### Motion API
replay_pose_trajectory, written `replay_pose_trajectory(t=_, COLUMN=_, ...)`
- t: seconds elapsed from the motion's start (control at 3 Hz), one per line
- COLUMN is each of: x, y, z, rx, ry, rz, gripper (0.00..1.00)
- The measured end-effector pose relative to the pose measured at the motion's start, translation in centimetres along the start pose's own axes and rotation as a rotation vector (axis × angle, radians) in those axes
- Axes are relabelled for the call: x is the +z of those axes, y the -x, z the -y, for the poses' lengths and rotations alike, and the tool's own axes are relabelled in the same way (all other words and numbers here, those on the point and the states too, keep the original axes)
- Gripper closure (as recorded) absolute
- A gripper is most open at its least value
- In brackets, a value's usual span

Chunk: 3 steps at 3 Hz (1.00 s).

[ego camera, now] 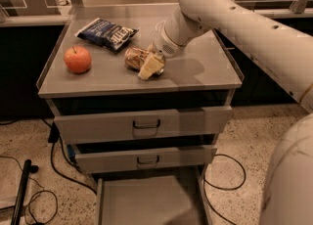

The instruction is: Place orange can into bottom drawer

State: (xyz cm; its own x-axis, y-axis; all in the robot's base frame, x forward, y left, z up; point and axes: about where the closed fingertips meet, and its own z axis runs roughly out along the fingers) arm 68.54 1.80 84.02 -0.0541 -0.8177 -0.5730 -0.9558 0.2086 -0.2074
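The orange can [133, 57], shiny and gold-toned, lies on its side on the cabinet top [195, 75] near the middle. My gripper [149, 65] reaches down from the right and sits right against the can's right end, touching or around it. The white arm [220, 9] crosses in from the upper right. The bottom drawer [146, 197] is pulled out below, a wide shallow grey tray with nothing visible on its floor.
A round orange-red apple [78, 59] sits at the left of the cabinet top. A dark blue snack bag [106, 33] lies behind the can. The two upper drawers [142, 123] are closed. Black cables [54, 165] lie on the floor at left.
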Motion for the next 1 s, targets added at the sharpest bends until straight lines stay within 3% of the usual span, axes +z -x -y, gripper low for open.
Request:
replay_pose_trajectory(t=0.67, x=0.01, y=0.00, z=0.00, rx=0.000, ry=0.000, rz=0.000, gripper=0.87)
replay_pose_trajectory(t=1.0, x=0.01, y=0.00, z=-0.01, rx=0.000, ry=0.000, rz=0.000, gripper=1.00)
